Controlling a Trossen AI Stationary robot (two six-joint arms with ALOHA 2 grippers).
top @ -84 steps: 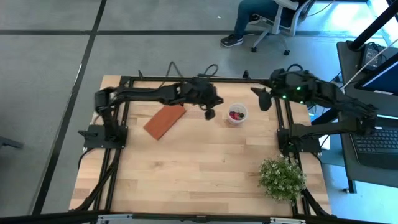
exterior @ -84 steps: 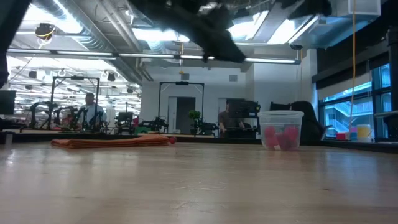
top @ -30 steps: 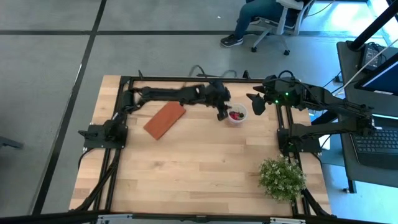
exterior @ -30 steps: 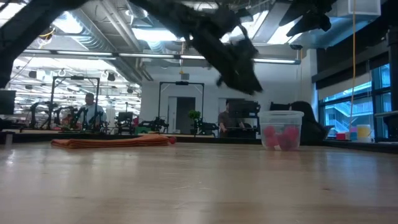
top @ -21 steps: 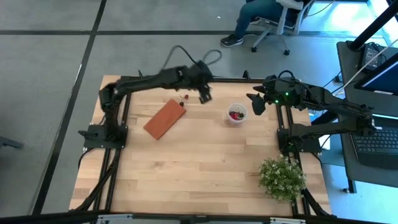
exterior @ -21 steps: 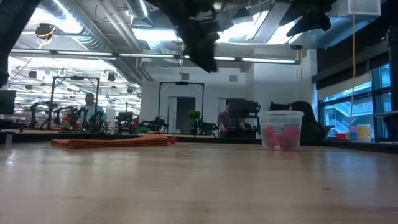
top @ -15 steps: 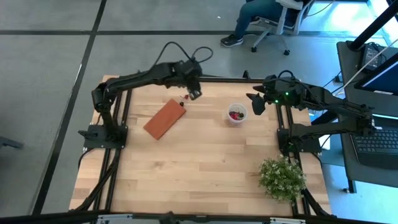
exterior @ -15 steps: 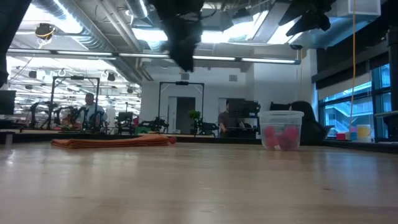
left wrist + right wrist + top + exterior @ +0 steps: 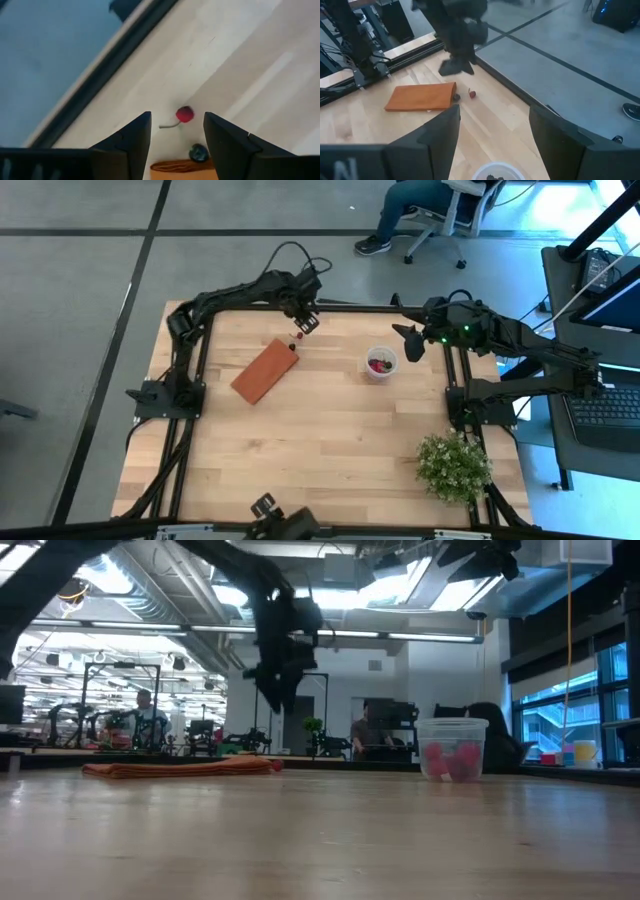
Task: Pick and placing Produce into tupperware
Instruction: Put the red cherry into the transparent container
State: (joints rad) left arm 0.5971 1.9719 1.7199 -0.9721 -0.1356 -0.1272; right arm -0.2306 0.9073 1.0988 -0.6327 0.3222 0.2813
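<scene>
The tupperware (image 9: 380,363), a small clear cup with red and dark berries inside, stands on the table right of centre; it also shows in the low view (image 9: 452,748). One red berry with a stem (image 9: 184,114) and one dark berry (image 9: 199,152) lie on the wood by the far corner of the orange-brown block (image 9: 265,373). My left gripper (image 9: 305,323) hangs open above these berries, its fingers either side of the red one in the left wrist view (image 9: 175,135), touching nothing. My right gripper (image 9: 405,340) waits open in the air, right of the cup.
A bushy green plant (image 9: 453,467) stands at the near right corner. The black frame rail (image 9: 350,307) runs along the far edge just behind the berries. A seated person's legs and a chair (image 9: 420,210) show beyond the table. Bare wood fills the near half.
My left gripper has swung from beside the cup toward the table's far left, ending over the loose berries at the block's corner, and has come down somewhat. Its fingers have opened. The cup and block have not moved.
</scene>
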